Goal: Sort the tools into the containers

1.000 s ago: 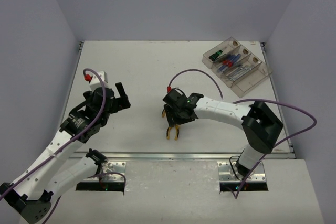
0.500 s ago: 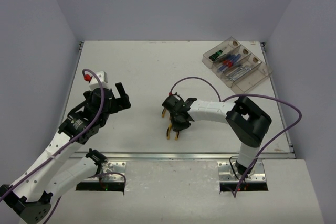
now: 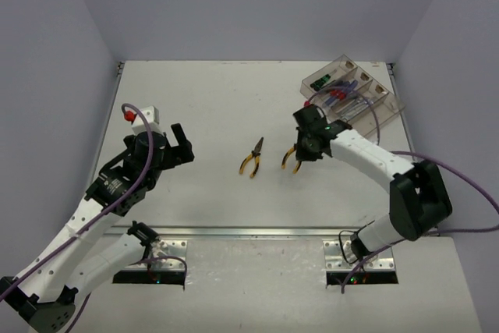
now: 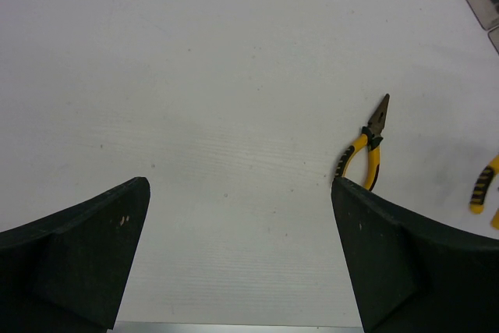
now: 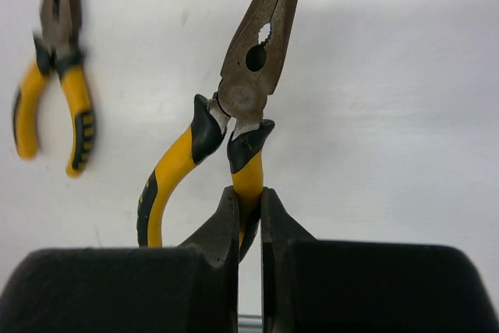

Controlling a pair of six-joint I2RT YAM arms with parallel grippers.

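Right fingers [image 5: 220, 239] tight on one handle of yellow-and-black pliers [image 5: 248, 91]; left fingers [image 4: 78, 255] wide apart, empty.

I read no text, label, brand, number or sign in any view. Pliers [image 5: 246, 99] close in right wrist view: no legible stamp on metal or handles. Tray [image 3: 390, 111] too small from top camera; any print there possibly just unreadable.

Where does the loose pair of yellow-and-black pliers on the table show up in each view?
Top external: yellow-and-black-handled metal pliers lie at table centre.
Left wrist: right of centre.
Right wrist: upper left corner, blurred.
Shared landmark: the second matching pliers, held by the right gripper.
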